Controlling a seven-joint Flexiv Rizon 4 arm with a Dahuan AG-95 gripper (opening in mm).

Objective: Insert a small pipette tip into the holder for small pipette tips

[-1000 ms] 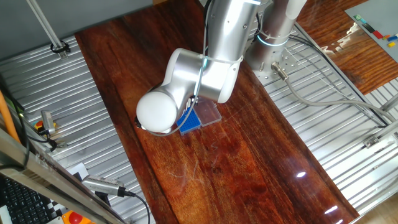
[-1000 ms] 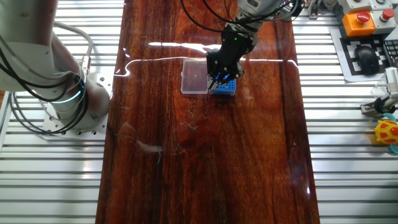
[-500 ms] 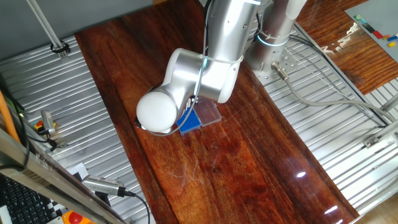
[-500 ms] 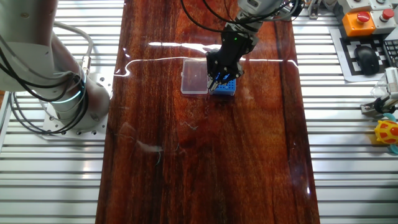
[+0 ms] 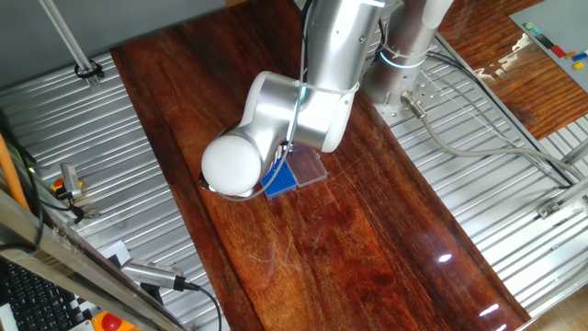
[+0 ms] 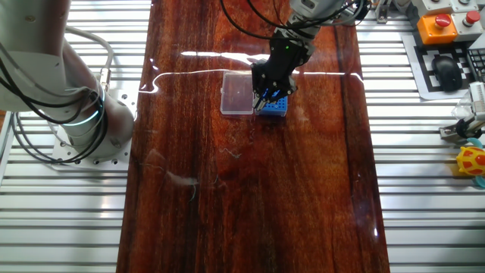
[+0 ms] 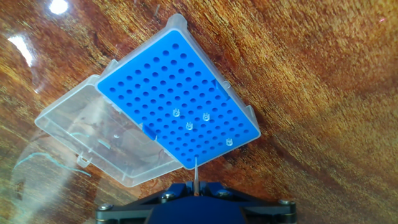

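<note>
The holder for small pipette tips (image 7: 180,99) is a blue box with a grid of holes, joined to its open clear lid (image 7: 99,140). Several clear tips stand in its holes near the lower right. My gripper (image 7: 196,188) is shut on a small pipette tip (image 7: 196,174), which points at the holder's near edge, just above it. In the other fixed view the gripper (image 6: 265,101) hangs over the holder (image 6: 277,105) beside the lid (image 6: 236,94). In one fixed view the arm hides most of the holder (image 5: 284,176).
The dark wooden table (image 6: 250,197) is flanked by ribbed metal surfaces. A second arm's base (image 6: 76,121) stands at the left. A keyboard, an orange button box (image 6: 442,23) and small toys lie at the right, off the table.
</note>
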